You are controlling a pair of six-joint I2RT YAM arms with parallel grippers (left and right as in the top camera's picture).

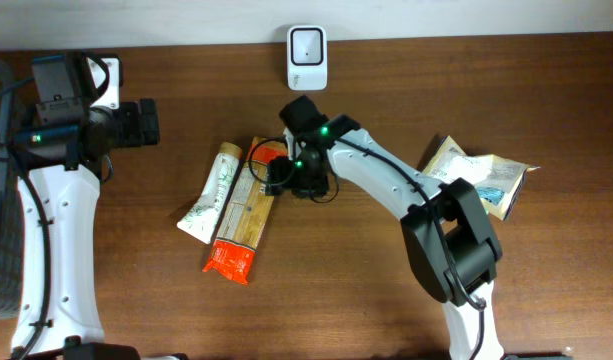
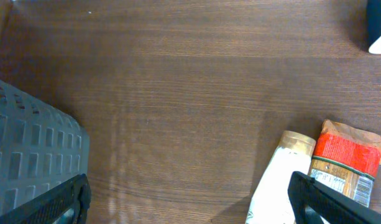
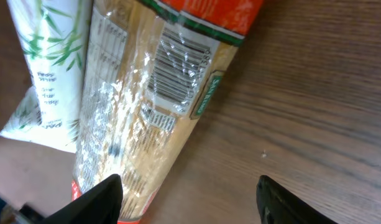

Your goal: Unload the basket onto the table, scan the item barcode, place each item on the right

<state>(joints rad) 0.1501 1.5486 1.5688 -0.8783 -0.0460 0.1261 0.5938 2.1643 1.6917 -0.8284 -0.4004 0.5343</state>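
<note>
A long clear packet with red-orange ends (image 1: 244,215) lies on the table in the middle, its barcode (image 3: 178,71) facing up near one end. My right gripper (image 1: 286,178) hovers low over the packet's upper end. In the right wrist view the packet (image 3: 140,106) runs under the left finger (image 3: 97,202); the other finger is over bare wood, so the right gripper (image 3: 190,199) stands open, holding nothing. A white scanner (image 1: 307,57) stands at the back edge. My left gripper (image 1: 146,123) is far left, open and empty (image 2: 190,205).
A white pack with green leaves (image 1: 211,195) lies against the packet's left side. A crumpled snack bag (image 1: 486,175) sits at the right. A grey basket (image 2: 28,155) stands at the left edge, beside the left arm.
</note>
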